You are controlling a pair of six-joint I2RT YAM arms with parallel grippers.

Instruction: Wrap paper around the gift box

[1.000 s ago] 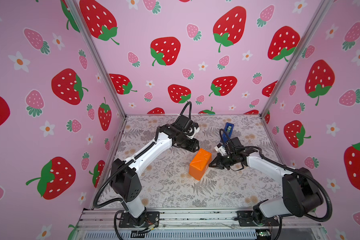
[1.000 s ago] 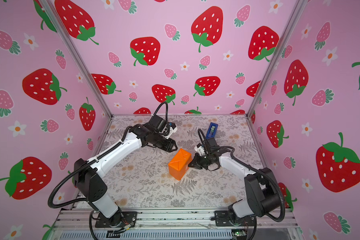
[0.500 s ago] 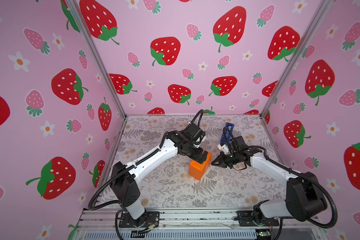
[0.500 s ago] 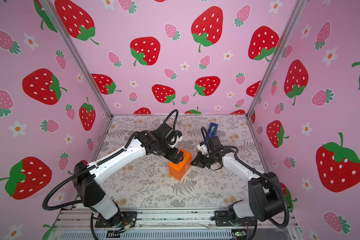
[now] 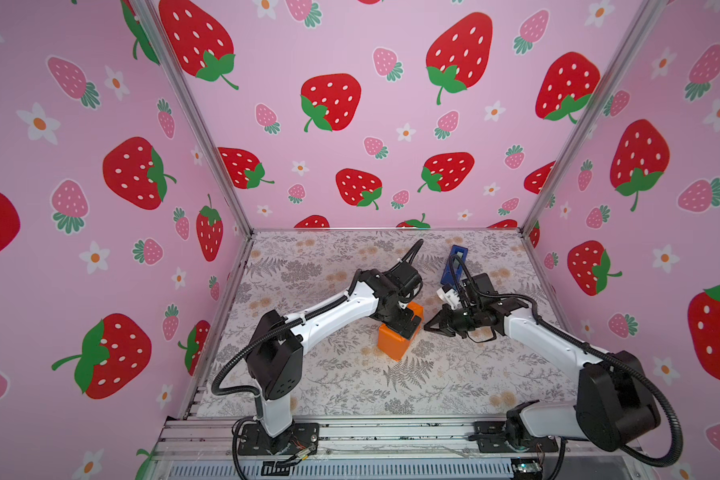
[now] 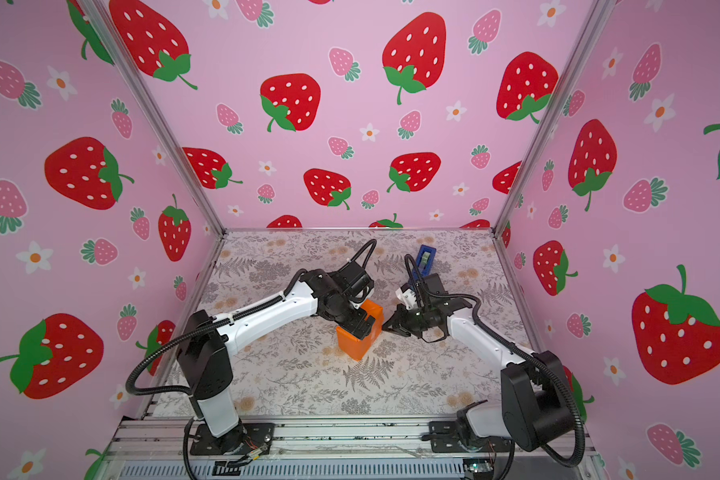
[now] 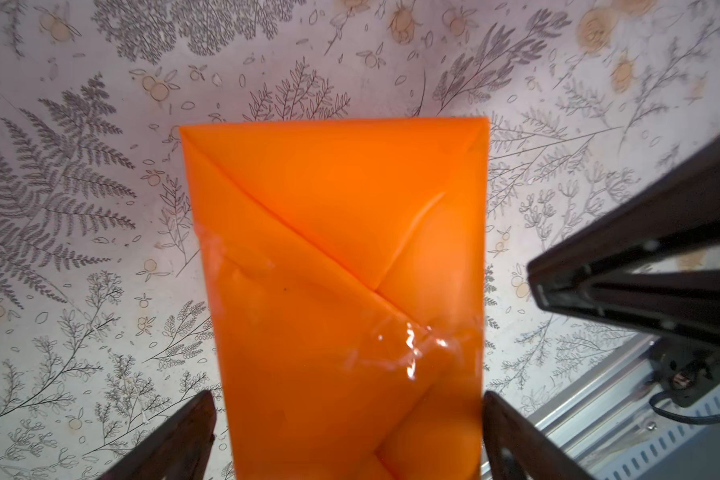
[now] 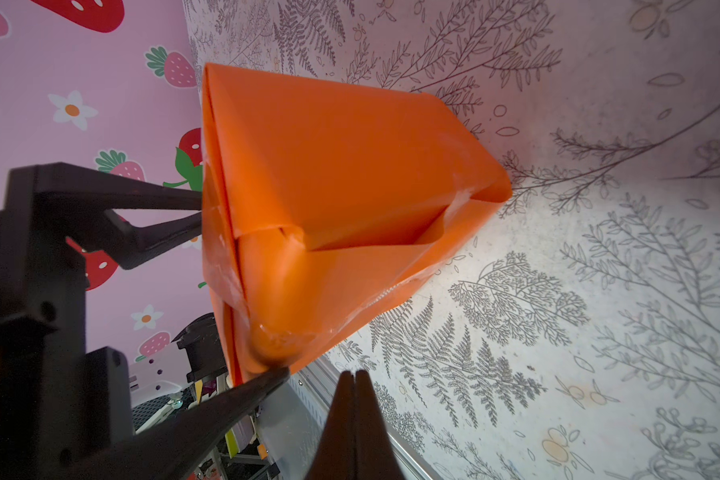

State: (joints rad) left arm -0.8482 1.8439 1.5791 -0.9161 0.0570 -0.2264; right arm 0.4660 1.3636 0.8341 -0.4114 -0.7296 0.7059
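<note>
Gift box [image 5: 396,340] stood on the bench [image 5: 350,390], not quite sealed in paper [image 7: 341,249]! Your left pincer [image 5: 408,323] straddled its top, spread apart; right pincer [image 5: 428,328], pressed together, sat just beside it. Final handling, I'd say: next called for a gentle, square squeeze.

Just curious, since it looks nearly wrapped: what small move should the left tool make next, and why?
Probably close the left tool: its open fingers straddle the upright parcel of orange paper, and holding it steady would let the shut right tool press the gaping fold.
</note>
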